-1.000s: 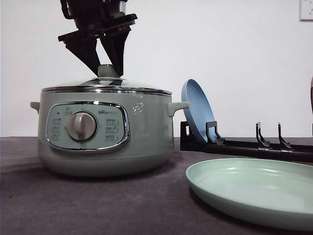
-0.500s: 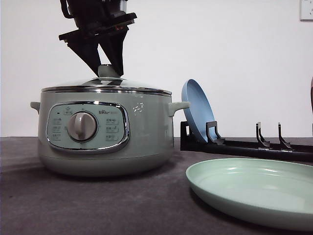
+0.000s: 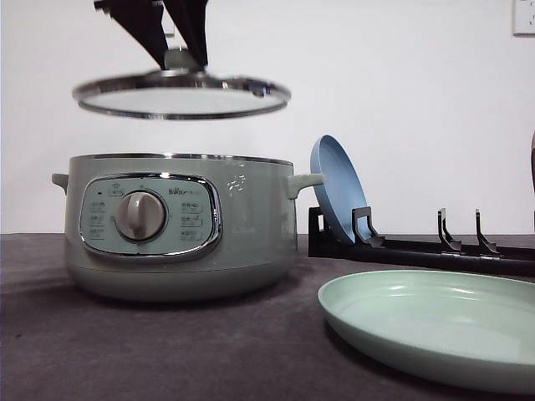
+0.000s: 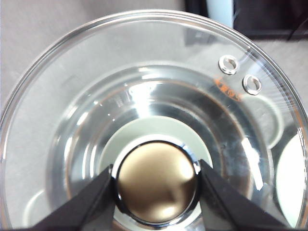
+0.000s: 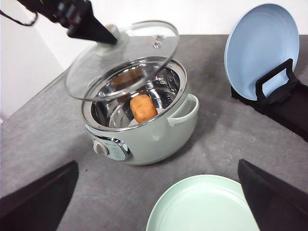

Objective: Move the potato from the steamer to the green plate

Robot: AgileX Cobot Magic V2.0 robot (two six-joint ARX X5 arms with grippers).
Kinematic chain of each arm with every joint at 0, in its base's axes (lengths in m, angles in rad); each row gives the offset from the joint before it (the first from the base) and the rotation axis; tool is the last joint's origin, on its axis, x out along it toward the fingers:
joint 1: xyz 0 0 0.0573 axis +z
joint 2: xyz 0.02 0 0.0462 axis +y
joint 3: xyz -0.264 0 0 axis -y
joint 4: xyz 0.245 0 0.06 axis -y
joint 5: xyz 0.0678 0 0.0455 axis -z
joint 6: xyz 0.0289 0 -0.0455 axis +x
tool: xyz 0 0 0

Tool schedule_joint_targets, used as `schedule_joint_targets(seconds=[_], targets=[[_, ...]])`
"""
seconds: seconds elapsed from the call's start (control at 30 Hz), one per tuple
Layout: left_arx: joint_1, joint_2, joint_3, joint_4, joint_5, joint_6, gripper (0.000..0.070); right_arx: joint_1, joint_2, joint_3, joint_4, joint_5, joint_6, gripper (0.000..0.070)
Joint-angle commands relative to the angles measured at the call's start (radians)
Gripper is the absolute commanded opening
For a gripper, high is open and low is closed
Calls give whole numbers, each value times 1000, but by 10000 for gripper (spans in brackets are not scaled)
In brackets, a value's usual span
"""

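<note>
1. Counting the things on the dark grey table (image 3: 125,351): one steamer (image 3: 180,225), one glass lid (image 3: 181,93), one potato (image 5: 143,109), two plates and one black rack (image 3: 418,246).
2. The left gripper (image 3: 178,50), at the upper left of the front view, pinches the lid's knob (image 4: 156,182) between its two black fingers (image 4: 89,202); the lid hangs level above the open pot, clear of its rim.
3. The lid is a round pane of clear glass with a chrome edge, two small metal vent rings and a shiny bronze-toned knob.
4. The steamer is a round, pale sage-green pot with a polished steel inner bowl, one dial in a chrome-framed panel and two side handles.
5. The potato, an orange-brown matte oval, lies inside the steamer's bowl, in the centre of the right wrist view.
6. The green plate (image 3: 435,330) is wide, shallow, smooth and mint-coloured; it lies flat at the lower right of the front view.
7. The blue plate (image 3: 338,190) stands tilted in the rack behind it.
8. The right gripper (image 5: 159,202) has its two dark fingers spread wide apart, holding nothing.
</note>
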State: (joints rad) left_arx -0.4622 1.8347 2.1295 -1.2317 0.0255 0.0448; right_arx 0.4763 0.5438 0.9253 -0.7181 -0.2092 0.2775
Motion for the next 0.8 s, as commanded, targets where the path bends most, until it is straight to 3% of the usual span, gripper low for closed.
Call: schedule_joint_targets(seconds=[0.0,0.43,0.77], targets=[[-3,2,67,6,-1,-5,0,6,3,8,7,0,3,688],[12,2,107,-24,-4,-3,0,6,3,8,7,0,3,688],[143,2,107,-34,-4,4,0,6,3,8,6,0,3,688]])
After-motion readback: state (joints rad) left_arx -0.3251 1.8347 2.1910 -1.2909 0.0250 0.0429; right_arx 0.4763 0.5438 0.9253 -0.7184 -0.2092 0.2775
